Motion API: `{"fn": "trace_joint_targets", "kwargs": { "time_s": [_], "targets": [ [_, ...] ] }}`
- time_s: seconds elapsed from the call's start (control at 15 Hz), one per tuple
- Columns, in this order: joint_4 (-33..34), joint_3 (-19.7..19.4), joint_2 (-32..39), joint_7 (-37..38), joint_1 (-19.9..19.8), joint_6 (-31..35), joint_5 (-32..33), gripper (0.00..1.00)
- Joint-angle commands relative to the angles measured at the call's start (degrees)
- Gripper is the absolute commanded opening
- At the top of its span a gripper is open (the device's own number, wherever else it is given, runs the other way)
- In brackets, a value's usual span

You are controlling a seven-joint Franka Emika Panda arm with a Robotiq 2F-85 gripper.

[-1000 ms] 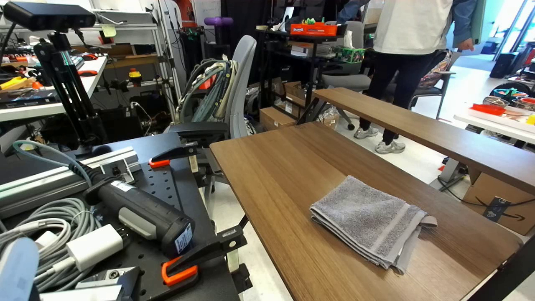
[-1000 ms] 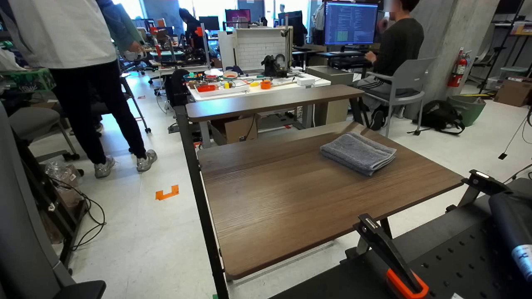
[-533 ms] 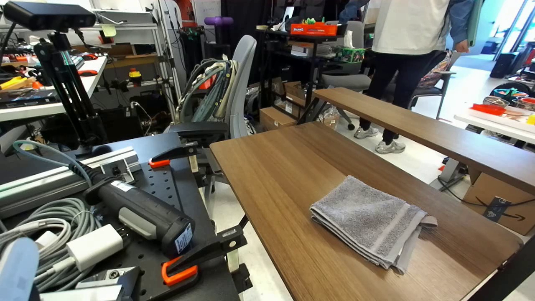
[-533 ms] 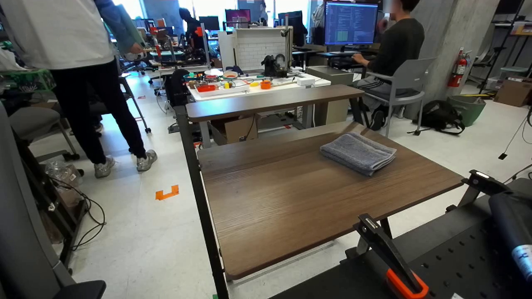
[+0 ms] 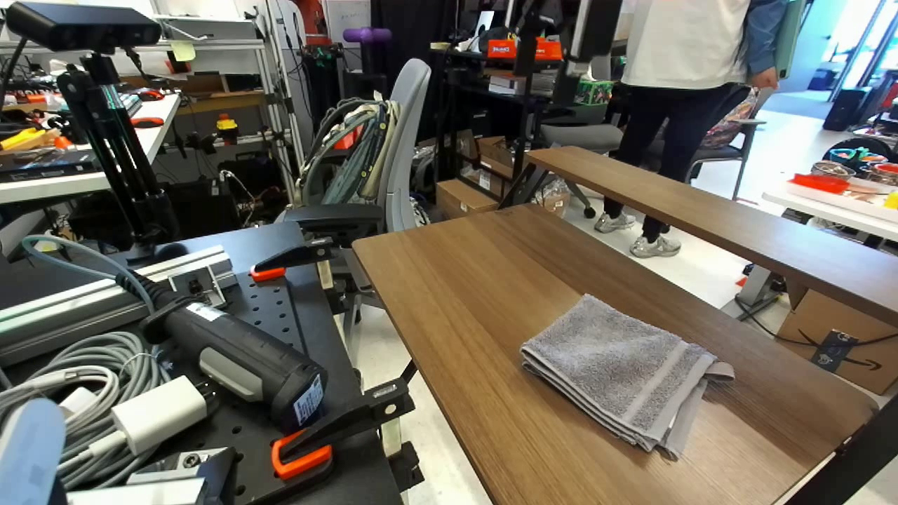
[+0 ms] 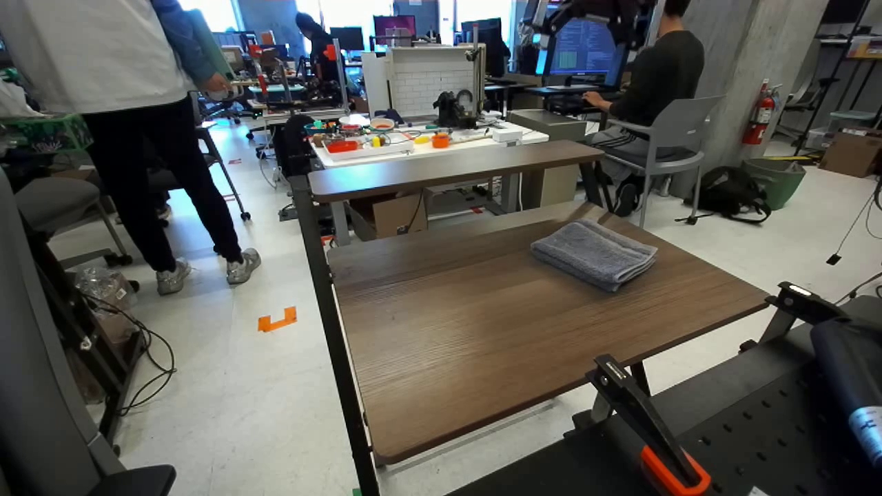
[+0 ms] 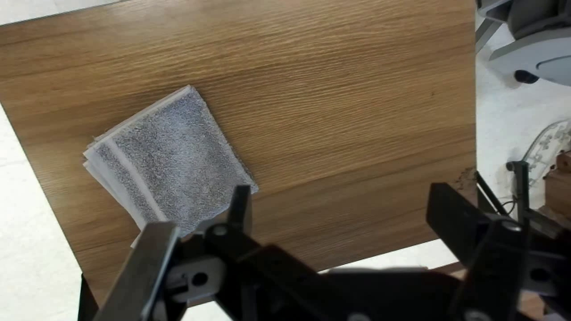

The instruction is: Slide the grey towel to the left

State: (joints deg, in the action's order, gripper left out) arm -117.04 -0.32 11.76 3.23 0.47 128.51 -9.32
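The grey towel (image 5: 617, 368) lies folded flat on the brown wooden table, with its layered edges slightly rumpled. It also shows in an exterior view (image 6: 594, 253) near the table's far right part, and at the left of the wrist view (image 7: 174, 156). My gripper (image 7: 341, 194) is open with wide-apart fingers and nothing between them. In the wrist view its left finger hides a bit of the towel's lower corner. In both exterior views the gripper (image 5: 547, 70) (image 6: 582, 41) shows only at the top edge, high above the table and apart from the towel.
The wooden table (image 5: 449, 280) has a raised shelf (image 6: 455, 169) along its far side. A black bench (image 6: 730, 420) with orange-tipped clamps (image 5: 302, 459) and a dark handheld tool (image 5: 238, 351) stands beside it. A grey chair (image 5: 407, 140) and a standing person (image 5: 684, 49) are nearby.
My gripper has come into view at the top of both exterior views, where it was absent before. The towel has not moved. The standing person shifted slightly.
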Motion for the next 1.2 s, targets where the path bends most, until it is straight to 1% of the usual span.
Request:
{"fn": "trace_joint_targets", "kwargs": {
  "time_s": [0.0, 0.13, 0.4, 0.6, 0.67, 0.73, 0.8, 0.87, 1.13],
  "targets": [
    [6.95, -0.54, 9.35, 0.38, -1.40, 3.53, -0.38, 1.00],
    [9.80, -1.02, 13.79, 1.01, -2.10, 4.20, -0.26, 1.00],
    [14.85, -1.71, 21.59, 1.62, -3.78, 3.31, -0.42, 1.00],
    [18.69, -3.00, 27.44, 4.10, -4.23, 4.72, 0.19, 1.00],
    [20.22, -3.32, 29.12, 4.69, -4.46, 3.83, 0.25, 1.00],
    [21.47, -4.10, 30.09, 5.85, -4.21, 1.52, 1.18, 1.00],
    [22.16, -5.32, 29.54, 5.88, -3.40, -2.41, 3.86, 1.00],
    [18.51, -3.62, 28.37, 4.16, -4.46, 2.59, 1.56, 1.00],
    [20.99, -4.36, 29.42, 4.66, -4.43, -0.81, 3.27, 1.00]
  ]
}}
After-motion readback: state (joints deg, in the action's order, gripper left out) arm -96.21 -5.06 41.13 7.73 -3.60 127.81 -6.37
